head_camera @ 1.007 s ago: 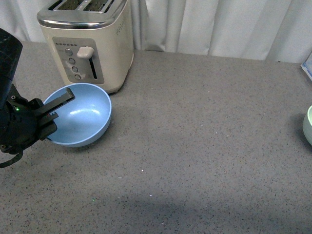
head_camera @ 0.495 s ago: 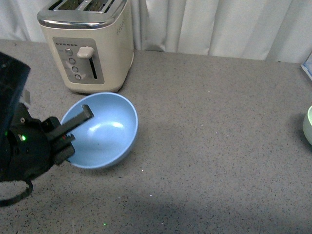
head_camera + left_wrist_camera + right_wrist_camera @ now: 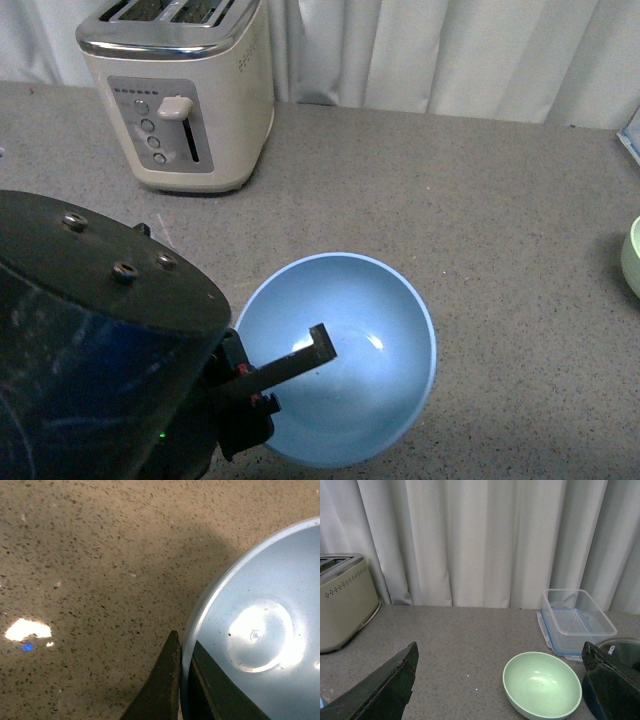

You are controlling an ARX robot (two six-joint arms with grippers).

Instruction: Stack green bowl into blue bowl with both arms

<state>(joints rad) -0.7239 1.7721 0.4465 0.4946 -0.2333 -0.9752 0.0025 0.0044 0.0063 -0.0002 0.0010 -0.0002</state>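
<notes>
as left hand (image 3: 184, 682) grips, blue bowl (image 3: 385, 385) mouth-up

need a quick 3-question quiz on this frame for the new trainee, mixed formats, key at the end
1. True or false: the left arm has its jaws shut on the rim of the blue bowl, one inside and one outside.
2. Which thing stands close by the green bowl? A) a mug B) a clear plastic box C) a kettle
3. Short answer: is the green bowl in the blue bowl yet?
Key: 1 true. 2 B. 3 No; it sits apart on the counter, at the right edge of the front view.
</notes>
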